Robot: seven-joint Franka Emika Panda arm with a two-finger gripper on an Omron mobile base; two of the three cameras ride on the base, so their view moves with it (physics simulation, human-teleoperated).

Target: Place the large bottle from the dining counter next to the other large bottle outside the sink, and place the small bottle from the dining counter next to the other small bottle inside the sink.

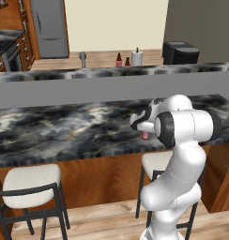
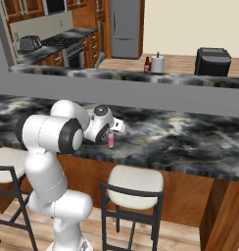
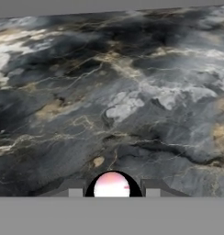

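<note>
Marbled stone of the dining counter (image 2: pixel 180 132) carries the small bottle (image 2: pixel 110 141) near its front edge, the gripper (image 2: pixel 109 133) clenched around its top. Far beyond, right of the faucet (image 1: pixel 82 59), two large bottles (image 1: pixel 119 60) stand beside the paper towel roll (image 1: pixel 137 57), so the large-bottle half looks finished; the pink one has yet to reach the sink.

No words, brands, numbers or signs can be read anywhere. The far brown bottle (image 1: pixel 118 60) beside the paper towel roll (image 1: pixel 137 57) carries a red label, too small to show any lettering. The small pink bottle (image 2: pixel 110 140) on the near desk (image 2: pixel 190 142) shows no print.
</note>
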